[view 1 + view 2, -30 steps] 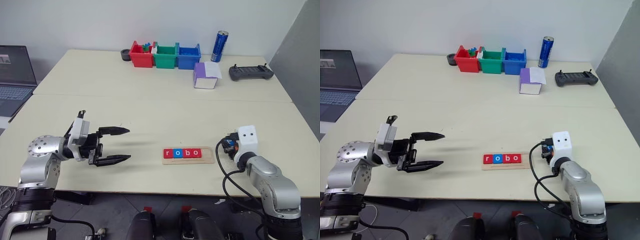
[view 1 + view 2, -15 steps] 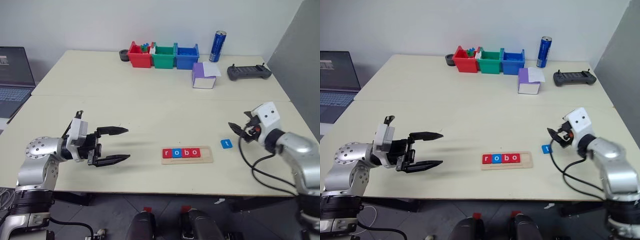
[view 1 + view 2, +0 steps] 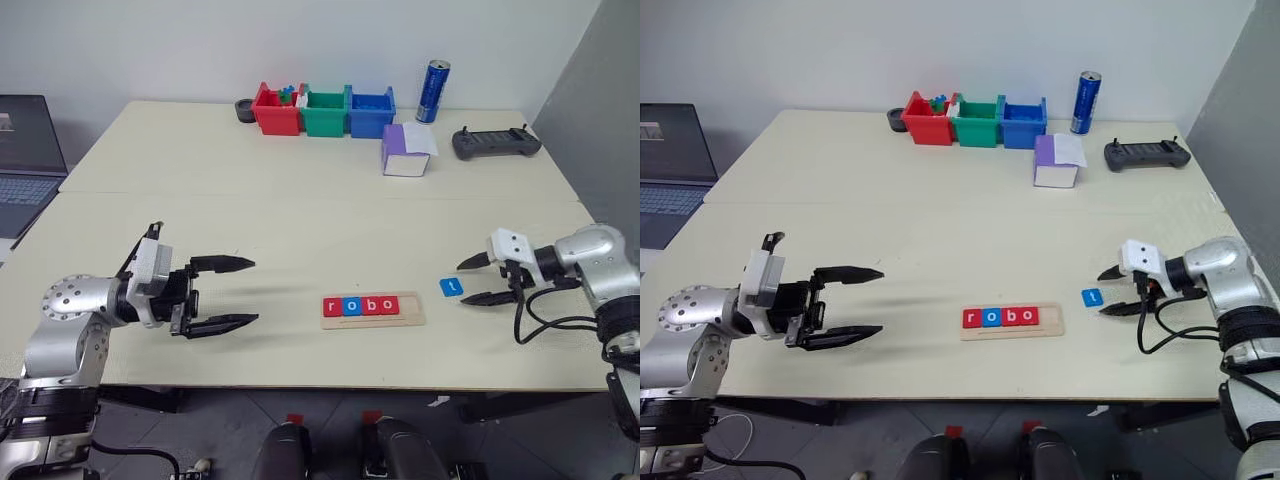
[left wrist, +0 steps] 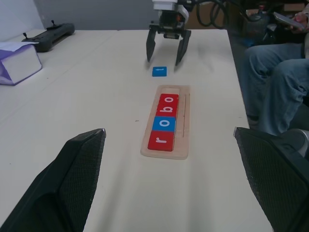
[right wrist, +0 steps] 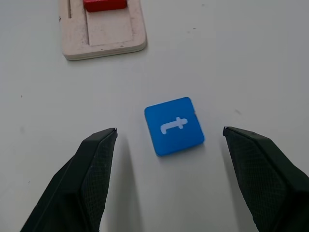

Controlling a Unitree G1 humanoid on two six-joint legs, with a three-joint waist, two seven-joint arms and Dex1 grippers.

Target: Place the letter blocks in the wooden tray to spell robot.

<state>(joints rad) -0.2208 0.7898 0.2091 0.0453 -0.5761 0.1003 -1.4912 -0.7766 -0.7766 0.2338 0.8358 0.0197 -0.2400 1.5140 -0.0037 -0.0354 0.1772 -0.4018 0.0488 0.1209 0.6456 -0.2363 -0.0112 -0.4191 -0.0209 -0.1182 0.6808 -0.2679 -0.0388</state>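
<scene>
The wooden tray (image 3: 412,305) lies near the table's front edge and holds letter blocks in a row: a red r (image 3: 333,306), a blue o (image 3: 351,306), a red b (image 3: 370,305) and a red o (image 3: 389,304). Its right end is bare. A blue t block (image 3: 451,287) lies flat on the table just right of the tray. My right gripper (image 3: 463,283) is open and points left at the t block, its fingertips (image 5: 99,145) on either side and just short of it, not touching. My left gripper (image 3: 254,291) hovers open and holds nothing, well left of the tray.
Red (image 3: 277,110), green (image 3: 325,113) and blue (image 3: 370,113) bins stand at the table's far edge beside a blue can (image 3: 432,78). A purple-and-white box (image 3: 405,151) and a black controller (image 3: 495,143) lie back right. A laptop (image 3: 25,150) is at far left. A seated person's legs (image 4: 275,87) are beyond the table's edge.
My right arm swung out to the right and turned, its gripper opened, and the blue t block it had covered now lies bare on the table. The left gripper has not moved.
</scene>
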